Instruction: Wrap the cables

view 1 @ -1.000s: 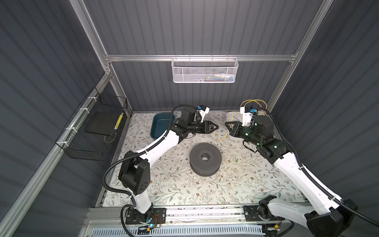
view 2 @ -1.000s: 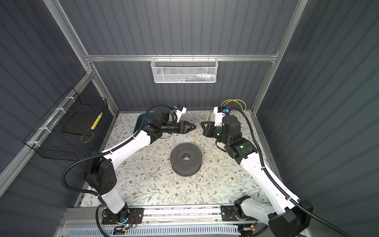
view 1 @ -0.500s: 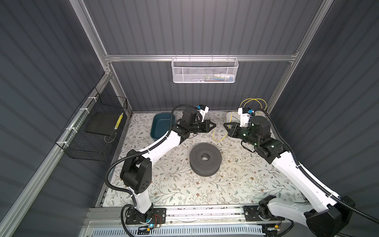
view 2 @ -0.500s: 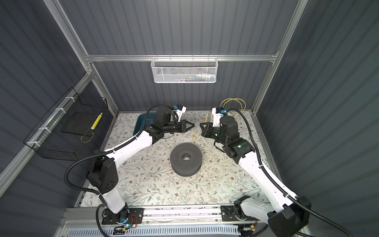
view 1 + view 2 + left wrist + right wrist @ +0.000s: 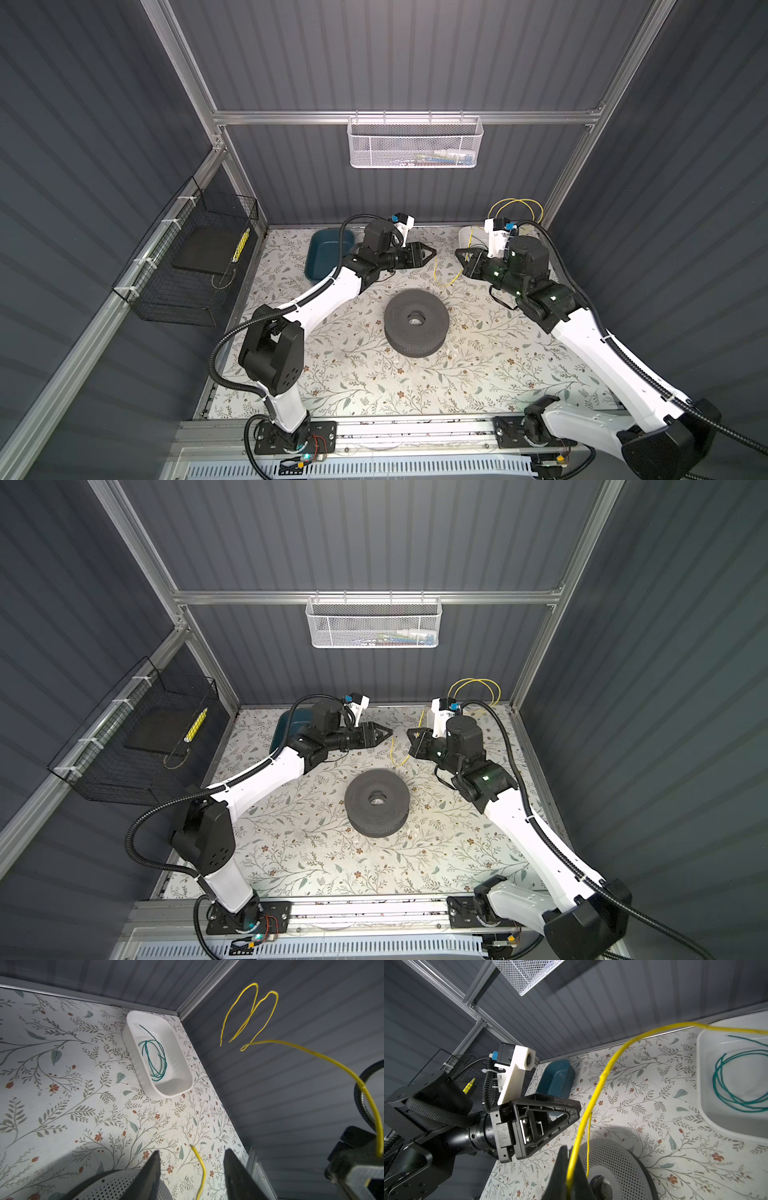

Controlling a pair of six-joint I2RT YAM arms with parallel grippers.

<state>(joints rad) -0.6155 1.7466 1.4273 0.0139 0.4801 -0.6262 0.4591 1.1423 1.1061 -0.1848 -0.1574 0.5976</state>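
Sitting nearest on the flowery table (image 5: 353,374) is the flat grey round spool full of tiny holes (image 5: 399,328). Just behind it the two black claws point at each other, tips near but apart. The right claw (image 5: 569,1159) is pinched tight on the thin bright yellow cable (image 5: 593,1095). From that pinch a short yellow piece dips down and comes up by the left claw (image 5: 192,1151). The left claw is partly open and holds nothing. The loose yellow end sits in the gap between its fingers (image 5: 151,1174) and touches neither one. Farther back, the thin dark green cable (image 5: 154,1059) lies curled inside the white plastic tub (image 5: 174,1086) in the corner. The long yellow part bends up and makes loops in the air by that far corner.
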